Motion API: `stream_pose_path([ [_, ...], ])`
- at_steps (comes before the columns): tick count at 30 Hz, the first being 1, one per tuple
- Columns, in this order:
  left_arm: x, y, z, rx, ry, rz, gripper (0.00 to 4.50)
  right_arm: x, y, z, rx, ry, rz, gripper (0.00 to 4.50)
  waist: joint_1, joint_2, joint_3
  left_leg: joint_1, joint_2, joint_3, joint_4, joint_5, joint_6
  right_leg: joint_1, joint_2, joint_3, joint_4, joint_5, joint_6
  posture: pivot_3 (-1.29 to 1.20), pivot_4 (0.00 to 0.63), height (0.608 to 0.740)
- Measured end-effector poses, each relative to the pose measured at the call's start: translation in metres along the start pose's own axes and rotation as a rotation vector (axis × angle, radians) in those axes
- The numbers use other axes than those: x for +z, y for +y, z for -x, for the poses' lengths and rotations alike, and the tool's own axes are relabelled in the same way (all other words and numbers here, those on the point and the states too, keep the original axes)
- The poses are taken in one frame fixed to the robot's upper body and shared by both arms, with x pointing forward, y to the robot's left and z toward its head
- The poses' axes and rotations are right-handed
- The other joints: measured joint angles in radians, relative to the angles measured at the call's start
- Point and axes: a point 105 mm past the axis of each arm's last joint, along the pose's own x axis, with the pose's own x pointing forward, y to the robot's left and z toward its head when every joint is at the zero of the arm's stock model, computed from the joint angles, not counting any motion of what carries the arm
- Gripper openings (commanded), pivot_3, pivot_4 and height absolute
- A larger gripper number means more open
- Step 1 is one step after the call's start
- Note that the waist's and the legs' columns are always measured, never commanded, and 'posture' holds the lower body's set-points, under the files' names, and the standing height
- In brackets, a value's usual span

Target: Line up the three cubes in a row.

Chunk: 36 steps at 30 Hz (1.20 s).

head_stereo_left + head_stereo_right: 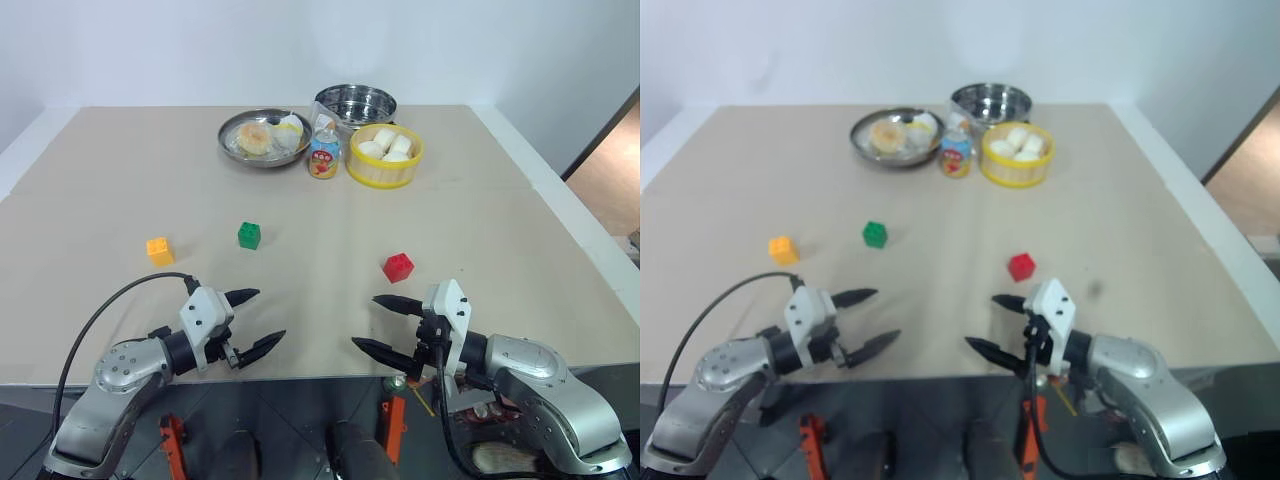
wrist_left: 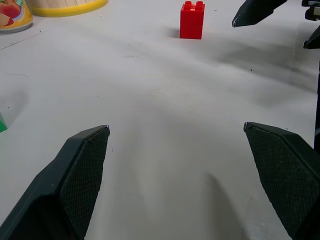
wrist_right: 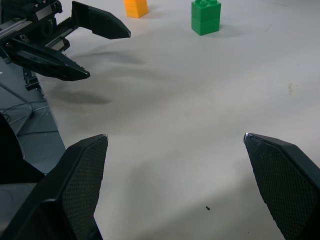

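While the orange-yellow cube (image 1: 159,250), green cube (image 1: 249,235) and red cube (image 1: 398,267) lie scattered well apart mid-table, we hold our left gripper (image 1: 255,320) and right gripper (image 1: 378,323) wide and empty, nothing aligned yet.

cubes: red cube (image 1: 398,266), green cube (image 1: 249,235), orange-yellow cube (image 1: 159,250), glossy plastic
desk (image 1: 480,220): matt, smooth beige
bowls: steel bowl (image 1: 355,103), shiny metal
hand fingers (image 2: 80,175): black, cross-hatched pads
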Motion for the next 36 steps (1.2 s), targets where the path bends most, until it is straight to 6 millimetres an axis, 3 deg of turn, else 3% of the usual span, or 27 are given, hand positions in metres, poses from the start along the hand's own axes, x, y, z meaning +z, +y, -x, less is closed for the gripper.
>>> stream_pose_path([
  [20, 0.013, -0.005, -0.005, -0.155, -0.073, -0.002, 4.45, 0.000, -0.002, 0.000, -0.085, -0.047, -0.058, 4.50, 0.000, 0.000, 0.000, 0.000, 0.000, 0.000, 0.001, 0.000, 0.000, 0.000, 0.000, 0.000, 0.000, 0.000, 0.000, 0.00, 0.150, 0.738],
  [29, 0.020, -0.018, -0.007, -0.293, -0.094, 0.000, 4.45, 0.048, -0.063, 0.022, -0.493, -0.175, 0.063, 4.50, -0.003, 0.000, 0.000, 0.000, 0.000, 0.001, 0.002, 0.000, 0.001, 0.000, 0.001, 0.001, 0.000, 0.003, 0.000, 0.00, 0.150, 0.738],
  [32, 0.024, -0.023, -0.010, -0.345, -0.100, -0.015, 4.45, 0.049, -0.081, 0.020, -0.558, -0.153, 0.056, 4.50, -0.004, 0.000, 0.000, 0.000, 0.000, 0.001, 0.003, 0.000, 0.001, 0.000, 0.001, 0.002, 0.000, 0.003, 0.000, 0.00, 0.150, 0.738],
  [36, 0.027, -0.022, -0.011, -0.361, -0.102, -0.032, 4.45, 0.032, -0.099, 0.013, -0.596, -0.137, -0.066, 4.50, -0.004, 0.000, 0.000, 0.000, 0.001, 0.001, 0.001, 0.000, 0.001, 0.000, 0.002, 0.002, 0.000, 0.003, 0.001, 0.00, 0.150, 0.738],
])
